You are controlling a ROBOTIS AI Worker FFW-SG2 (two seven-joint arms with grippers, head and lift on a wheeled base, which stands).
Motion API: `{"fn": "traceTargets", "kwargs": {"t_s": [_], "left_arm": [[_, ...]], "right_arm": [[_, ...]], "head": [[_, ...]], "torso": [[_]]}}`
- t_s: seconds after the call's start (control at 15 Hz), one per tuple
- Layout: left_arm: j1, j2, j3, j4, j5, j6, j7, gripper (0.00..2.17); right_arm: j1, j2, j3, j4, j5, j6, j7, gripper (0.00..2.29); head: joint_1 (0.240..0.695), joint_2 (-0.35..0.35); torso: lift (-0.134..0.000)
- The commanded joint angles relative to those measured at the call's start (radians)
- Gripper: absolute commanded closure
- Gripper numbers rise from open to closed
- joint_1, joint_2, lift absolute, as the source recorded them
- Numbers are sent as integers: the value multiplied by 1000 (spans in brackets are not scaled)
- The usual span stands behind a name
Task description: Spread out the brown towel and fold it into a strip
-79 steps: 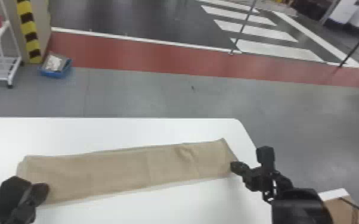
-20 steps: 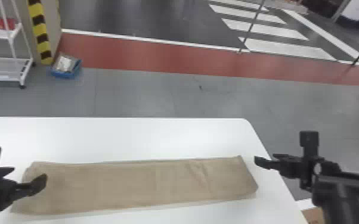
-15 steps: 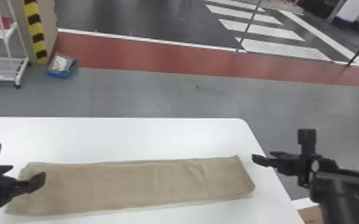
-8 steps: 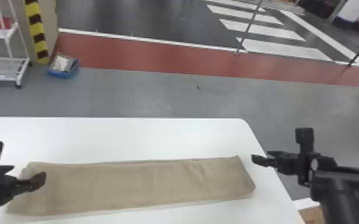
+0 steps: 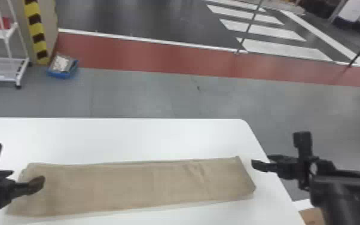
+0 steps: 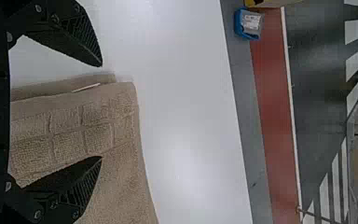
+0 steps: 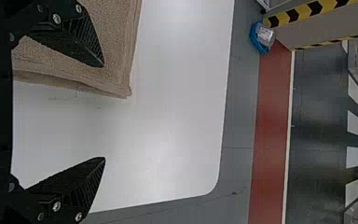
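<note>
My left gripper (image 5: 27, 177) is spread wide at one end of the brown towel (image 5: 122, 185), and my right gripper (image 5: 260, 161) is spread wide near its other end. The towel lies in a long strip on the white table (image 5: 128, 137).

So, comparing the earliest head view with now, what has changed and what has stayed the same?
The brown towel has shifted toward the robot and slightly right. The right gripper, earlier at the towel's right end, has moved off to the right and is open and empty. The left gripper has drawn back a little leftward, also open. The towel still lies as a long strip on the white table.
</note>
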Motion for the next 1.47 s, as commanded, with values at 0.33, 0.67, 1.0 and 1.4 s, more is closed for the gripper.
{"fn": "traceTargets", "kwargs": {"t_s": [0.33,0.67,1.0,1.4], "left_arm": [[8,4,15,-22,8,69,1,191],[11,5,18,-36,7,94,-1,167],[11,7,18,-44,2,140,-15,164],[11,5,18,-44,-1,140,-18,157]], "right_arm": [[21,-20,-12,3,-19,-2,17,194],[18,-23,-4,3,-8,13,31,194],[1,-34,10,40,-9,16,57,194],[1,-44,4,58,-20,1,60,194]], "head": [[695,-324],[695,-329],[695,-323],[695,-327]], "torso": [[0],[0],[0],[0]]}}
